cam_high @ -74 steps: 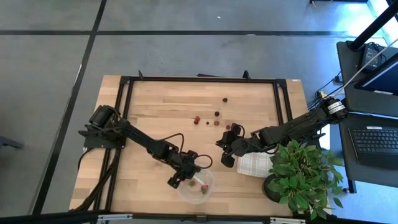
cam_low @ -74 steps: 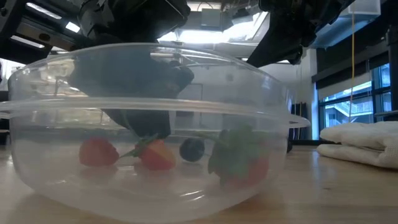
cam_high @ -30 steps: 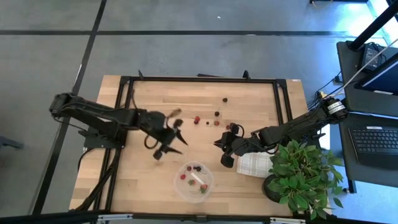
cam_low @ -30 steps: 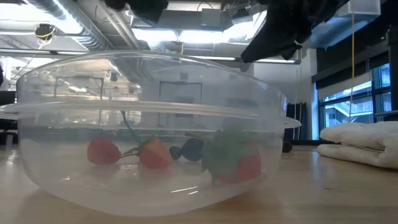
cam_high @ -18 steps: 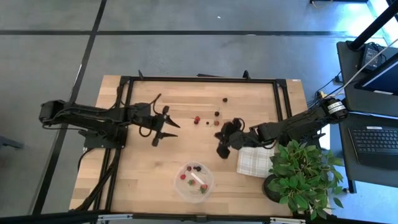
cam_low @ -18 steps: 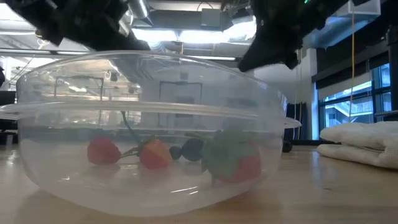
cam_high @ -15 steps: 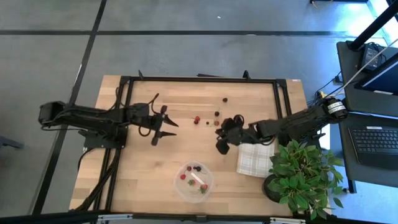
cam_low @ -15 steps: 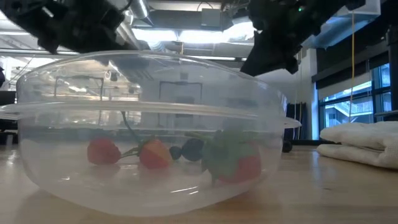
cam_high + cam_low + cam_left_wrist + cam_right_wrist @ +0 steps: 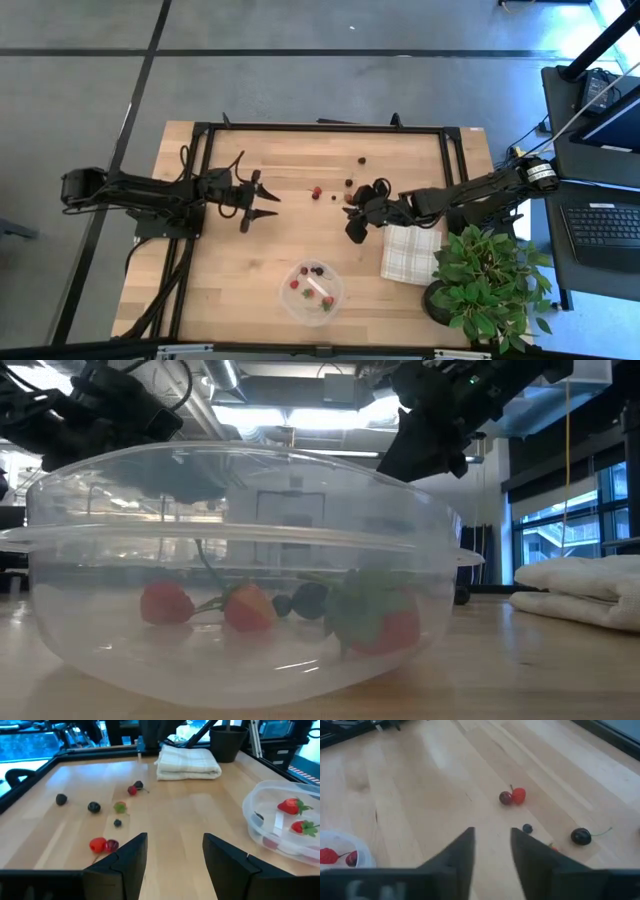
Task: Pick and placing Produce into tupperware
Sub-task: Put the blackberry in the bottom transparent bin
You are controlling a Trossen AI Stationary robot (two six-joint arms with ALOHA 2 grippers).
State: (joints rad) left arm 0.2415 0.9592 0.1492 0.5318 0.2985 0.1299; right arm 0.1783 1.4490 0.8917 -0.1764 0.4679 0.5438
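Holding several red berries [image 9: 296, 284] and some dark ones [image 9: 308, 600]: tub [image 9: 339, 297] at table's [image 9: 230, 290] front edge. Scattered mid-table: remaining berries [image 9: 316, 191]. Hovering over these, right gripper [image 9: 352, 226], fingers slightly parted, empty. Parked leftward, left gripper [image 9: 257, 203], open, empty.

Two slim black jointed robot arms with looping black cables, each ending in a black two-finger gripper [image 9: 258, 206] [image 9: 351, 225] with tapered, pointed matte fingers [image 9: 121, 865].
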